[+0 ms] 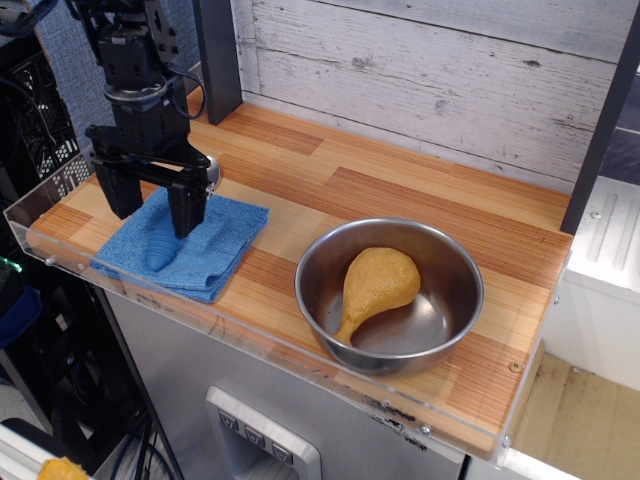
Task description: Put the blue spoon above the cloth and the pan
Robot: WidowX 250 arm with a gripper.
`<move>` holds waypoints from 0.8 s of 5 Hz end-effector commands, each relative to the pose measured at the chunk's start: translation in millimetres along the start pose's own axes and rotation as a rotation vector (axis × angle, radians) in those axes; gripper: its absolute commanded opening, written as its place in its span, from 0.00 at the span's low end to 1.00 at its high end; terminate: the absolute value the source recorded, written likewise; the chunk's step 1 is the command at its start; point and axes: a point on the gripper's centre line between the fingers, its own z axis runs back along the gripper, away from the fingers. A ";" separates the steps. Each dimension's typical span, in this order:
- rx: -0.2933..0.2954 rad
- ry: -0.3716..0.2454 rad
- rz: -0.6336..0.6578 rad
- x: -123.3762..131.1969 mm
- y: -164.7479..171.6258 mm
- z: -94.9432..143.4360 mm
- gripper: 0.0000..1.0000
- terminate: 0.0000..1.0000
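The end effector (152, 205) is open, with its two fingers on either side of the blue spoon (160, 243), which lies on the blue cloth (220, 240) near the left end of the tabletop (400, 190). A good grasp should close on the thick ribbed handle only, without pinching the cloth. The steel pan (455, 265) holds a yellow-orange drumstick toy (378, 282) and nothing else.

At the left, the folded blue terry cloth (190, 247) looks soft and nappy, the ribbed blue plastic spoon (158, 247) on it matt. The round stainless-steel pan (455, 275) at right shines, holding a matt yellow-orange drumstick-shaped toy (375, 283). The striped wooden desk (400, 195) is smooth; the black claw (150, 197) is dull.
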 end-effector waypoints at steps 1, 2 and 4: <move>0.037 -0.017 -0.011 4.1 1.3 2.5 1.00 0.00; 0.043 -0.003 -0.012 5.3 0.6 -2.6 1.00 0.00; 0.053 0.014 -0.014 7.1 -0.8 -10.4 1.00 0.00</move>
